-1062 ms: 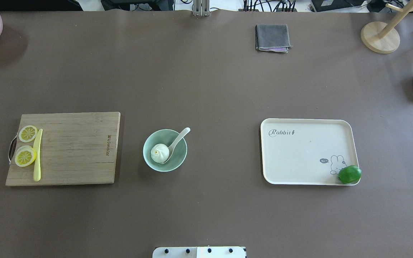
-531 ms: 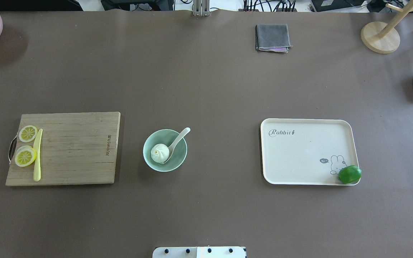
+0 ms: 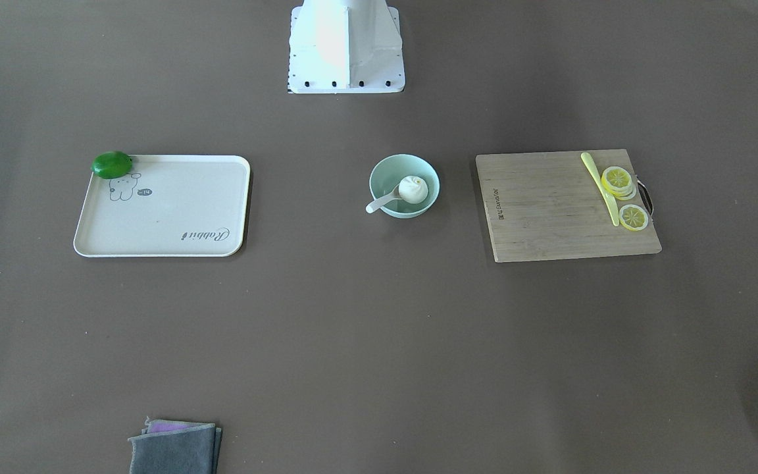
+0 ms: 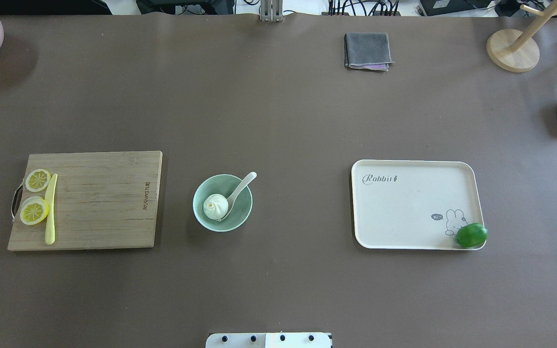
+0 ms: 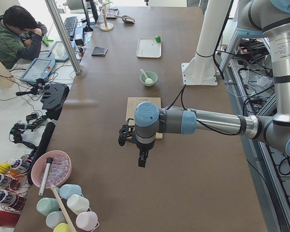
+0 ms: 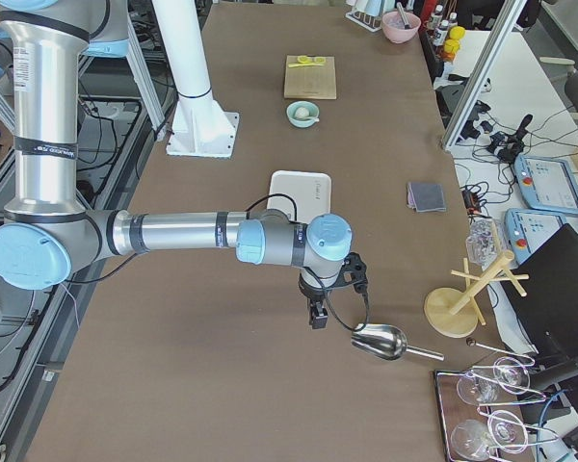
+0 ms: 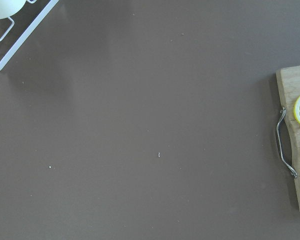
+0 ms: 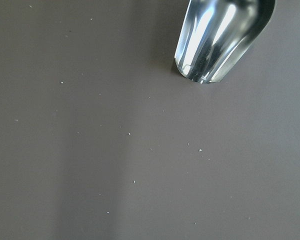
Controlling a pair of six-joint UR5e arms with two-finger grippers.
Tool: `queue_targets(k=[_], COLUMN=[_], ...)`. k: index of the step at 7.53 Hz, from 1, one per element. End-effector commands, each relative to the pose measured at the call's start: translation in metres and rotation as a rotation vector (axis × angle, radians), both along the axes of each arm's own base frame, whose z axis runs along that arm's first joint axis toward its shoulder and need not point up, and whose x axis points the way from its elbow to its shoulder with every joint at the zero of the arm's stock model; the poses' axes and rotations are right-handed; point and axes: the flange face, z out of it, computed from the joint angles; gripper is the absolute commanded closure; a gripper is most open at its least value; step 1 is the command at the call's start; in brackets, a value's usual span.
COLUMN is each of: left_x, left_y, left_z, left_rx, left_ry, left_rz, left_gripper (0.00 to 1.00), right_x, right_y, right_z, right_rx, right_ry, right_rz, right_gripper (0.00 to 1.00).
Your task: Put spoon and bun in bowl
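Colours on brown table [image 4: 278, 121]
Mint-green bowl [image 4: 245, 207]; white bun [image 4: 215, 206], white spoon [image 4: 242, 185]; cream tray [image 4: 404, 212] with grey rabbit print; green fruit [image 4: 471, 235].

a: where is the bun [image 3: 413, 189]?
b: inside the bowl [image 3: 420, 161], touching the spoon [image 3: 382, 199]; the scoop lies in the bowl and the handle leans out over the rim.
a: and to the sides?
b: a cutting board [image 3: 543, 210] carries a yellow knife [image 3: 599, 186] and lemon slices [image 3: 617, 179]; a cream tray [image 3: 175, 217] has a green fruit [image 3: 112, 164] at its corner.
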Motion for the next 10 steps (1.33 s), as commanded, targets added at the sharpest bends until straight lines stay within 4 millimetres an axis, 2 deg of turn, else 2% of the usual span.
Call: queue_targets(k=[1,10], left_x=[0.0,0.0], left_y=[0.0,0.004], left_z=[-0.001,0.004], left_rx=[0.001,-0.009], left_ry=[0.0,0.002], left_rz=[0.0,-0.002], left_gripper=[0.02,0.02], right_x=[-0.006,-0.019], right_y=[0.0,0.002], right_z=[0.0,0.003], right_rx=[-0.001,-0.007], right_ry=[0.0,0.002], right_rz=[-0.013,-0.044], right_gripper=[0.0,0.0])
